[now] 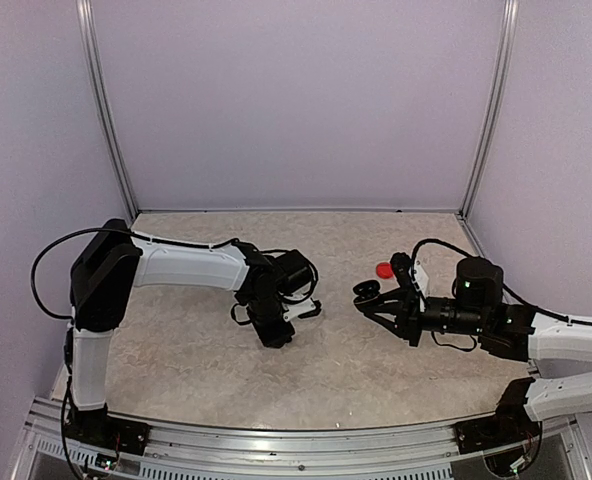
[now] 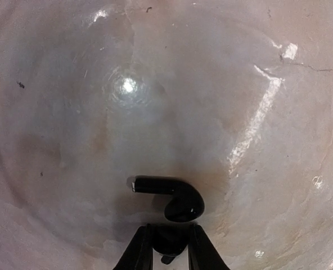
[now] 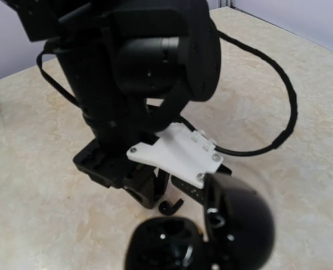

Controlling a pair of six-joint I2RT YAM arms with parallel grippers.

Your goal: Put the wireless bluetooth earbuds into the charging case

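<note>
Left wrist view: a black earbud (image 2: 180,202) lies on the pale worktop (image 2: 65,124), right at the tips of the left jaws. These stand narrow, and I cannot tell if they pinch it. In the right wrist view the right jaws are closed on the open black charging case (image 3: 237,222), held near the left jaws, and in the top view a small red thing (image 1: 384,269) lies on the worktop behind the case.

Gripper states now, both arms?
Left gripper: closed around the black earbud.
Right gripper: closed, holding the open charging case.
</note>
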